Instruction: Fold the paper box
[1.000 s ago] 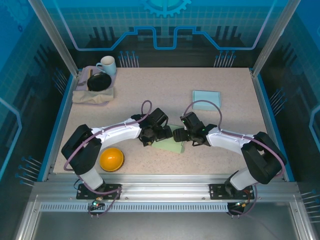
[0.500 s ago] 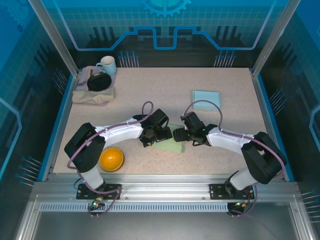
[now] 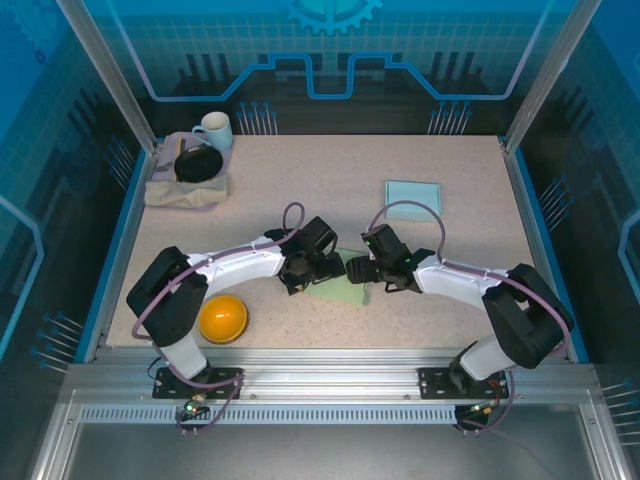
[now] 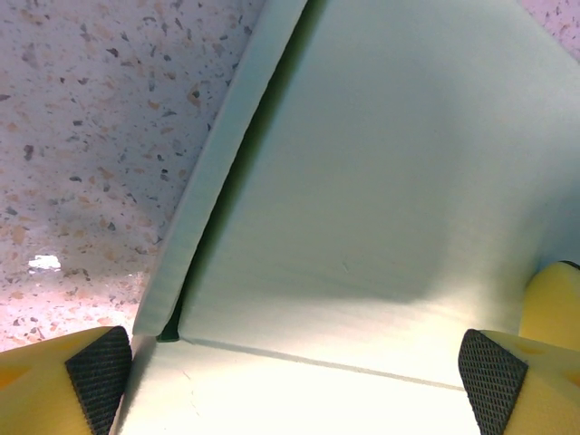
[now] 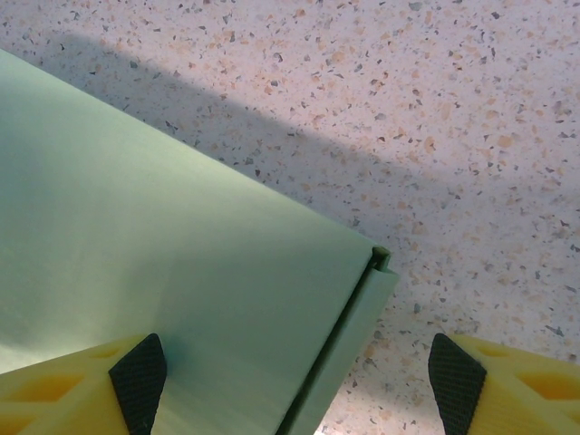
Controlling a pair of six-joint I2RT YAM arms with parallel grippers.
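The paper box [image 3: 338, 286] is a flat, pale green sheet lying on the table between the two arms. My left gripper [image 3: 318, 268] stands low over its left part, and my right gripper [image 3: 362, 270] hovers over its right edge. In the left wrist view the paper box [image 4: 362, 181] shows a crease line and a folded side flap. The left gripper [image 4: 294, 385] is open, its pads spread wide over the sheet. In the right wrist view a corner of the paper box [image 5: 181, 272] with a folded rim lies between the open right gripper's [image 5: 297, 385] pads.
A yellow bowl [image 3: 223, 318] sits near the left arm's base. At the back left a white mug [image 3: 213, 130] and a black round object [image 3: 197, 163] rest by a folded cloth [image 3: 185, 192]. A light blue paper square [image 3: 414, 198] lies back right.
The left arm's elbow has shifted very slightly. Both grippers and the paper box stay where they were.
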